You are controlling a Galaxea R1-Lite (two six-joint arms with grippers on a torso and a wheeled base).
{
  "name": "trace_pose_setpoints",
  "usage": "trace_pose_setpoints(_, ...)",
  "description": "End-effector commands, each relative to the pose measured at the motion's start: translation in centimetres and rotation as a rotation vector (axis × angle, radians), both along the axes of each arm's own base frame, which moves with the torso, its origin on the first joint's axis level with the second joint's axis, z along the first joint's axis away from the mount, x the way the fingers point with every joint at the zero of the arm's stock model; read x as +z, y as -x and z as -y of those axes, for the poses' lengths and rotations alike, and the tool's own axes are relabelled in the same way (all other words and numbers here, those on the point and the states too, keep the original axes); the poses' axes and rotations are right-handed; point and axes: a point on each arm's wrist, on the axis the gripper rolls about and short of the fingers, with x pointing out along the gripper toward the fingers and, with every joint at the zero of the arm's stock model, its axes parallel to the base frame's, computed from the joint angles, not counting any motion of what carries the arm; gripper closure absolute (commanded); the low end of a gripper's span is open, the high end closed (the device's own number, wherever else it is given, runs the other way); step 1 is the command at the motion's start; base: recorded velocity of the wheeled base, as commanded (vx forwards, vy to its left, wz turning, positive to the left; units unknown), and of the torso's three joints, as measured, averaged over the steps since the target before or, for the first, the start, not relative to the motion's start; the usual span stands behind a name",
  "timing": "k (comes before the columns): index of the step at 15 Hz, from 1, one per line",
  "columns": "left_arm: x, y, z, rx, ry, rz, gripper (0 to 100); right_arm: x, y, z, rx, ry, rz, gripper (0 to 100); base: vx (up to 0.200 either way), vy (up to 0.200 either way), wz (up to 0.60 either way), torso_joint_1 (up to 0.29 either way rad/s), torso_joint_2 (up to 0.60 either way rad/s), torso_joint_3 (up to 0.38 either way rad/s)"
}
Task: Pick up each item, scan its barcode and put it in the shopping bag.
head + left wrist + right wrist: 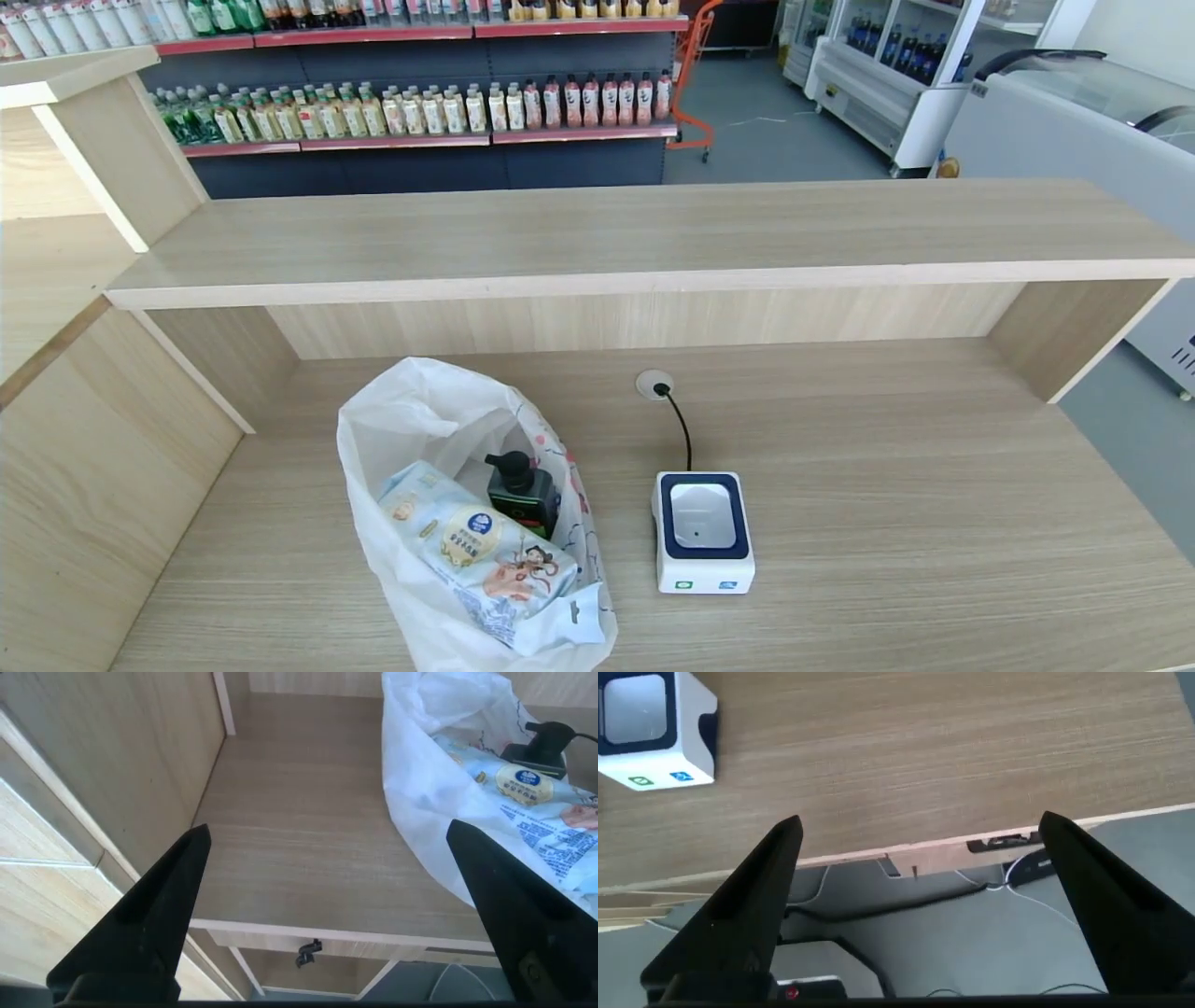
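1. The wooden worktop [887,485] carries everything.
2. A white shopping bag [411,420] lies open at its 7 o'clock.
3. A printed soft pack [476,551] lies inside the bag.
4. The scanner [702,532] stands at the bag's 3 o'clock.
5. A dark pump bottle [523,495] sits at the pack's 1 o'clock.
6. Left end effector [329,835] and right end effector [922,821] both gape wide, empty.

This is a small shop, seen from behind its checkout table [887,523]. Across the top of the frame run red-edged shelves [420,140] packed with rows of bottled drinks [411,110], and at the upper right stand a glass-door cooler [896,56] and a chest freezer [1074,112]. On the table, below a raised customer ledge [635,233], a barcode scanner [702,530] sits at centre beside a white shopping bag [411,420] holding packaged goods [476,551].
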Motion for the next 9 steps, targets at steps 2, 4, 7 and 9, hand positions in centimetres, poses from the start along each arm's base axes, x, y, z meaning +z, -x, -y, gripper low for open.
trace_pose_setpoints(2,0.00,0.00,0.00,0.001,0.000,0.001,0,-3.28,2.87,-0.38,0.051,-0.071,0.250,0,0.000,0.000,0.00,0.000,0.00,0.000)
trace_pose_setpoints(4,0.00,0.00,0.00,0.001,0.000,0.001,0,-3.28,2.89,-0.20,0.032,-0.062,0.252,0,0.000,0.000,0.00,0.000,0.00,0.000)
trace_pose_setpoints(7,0.00,0.00,0.00,0.001,0.000,0.001,0,-3.29,3.11,-0.12,0.049,-0.062,0.282,0,0.000,0.000,0.00,0.000,0.00,0.000)
trace_pose_setpoints(9,0.00,0.00,0.00,0.001,0.000,0.001,0,-3.25,3.11,-0.12,0.048,-0.059,0.286,0,0.000,0.000,0.00,0.000,0.00,0.000)
